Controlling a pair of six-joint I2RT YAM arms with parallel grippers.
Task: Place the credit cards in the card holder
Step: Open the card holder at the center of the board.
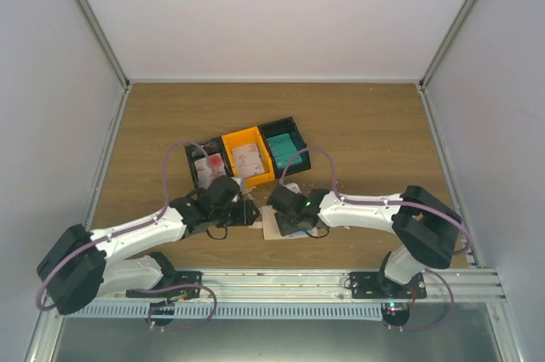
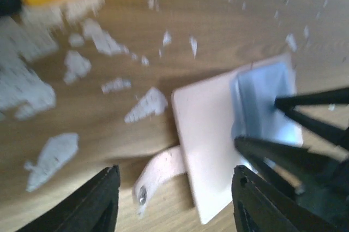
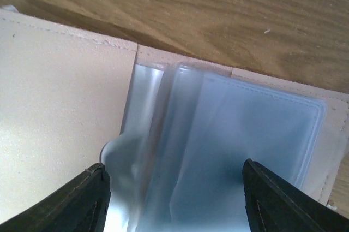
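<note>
The card holder (image 2: 210,150) lies open and flat on the worktop (image 1: 366,123), close to the middle of its near edge, with its inner side up. Its pale blue pockets (image 3: 234,150) show, and the snap strap (image 2: 161,169) pokes out on the side toward the left arm. The credit cards are not in it yet. They sit in the joined trays (image 1: 241,135) at the centre of the worktop: a white-and-red card (image 1: 209,168), a pinkish-grey card (image 1: 249,159) and a teal card (image 1: 281,142).

The left tool (image 2: 174,188) stands open over the strap and the holder's near corner, with nothing between its fingers. The right tool (image 3: 174,172) is also open. It hangs straight above the pockets with one finger over the blue pocket and the other by the edge of the clear layers, and grips nothing that can be seen.

The step in hand seems to be readying a pocket to take a card. To do it well, one tool should pin the beige flap or lift a single pocket lip so that its mouth gapes. The clear layers overlap and look limp, so pinching two together would close the slot.

The other tool should fetch a card by a short edge. It should bring the card in low, nearly parallel to the worktop and lined up with the pocket mouth. The light holder could slide, so the card should be pushed toward the pinned side. The white scraps (image 2: 147,103) lie near the holder and are best kept clear of the slot.
</note>
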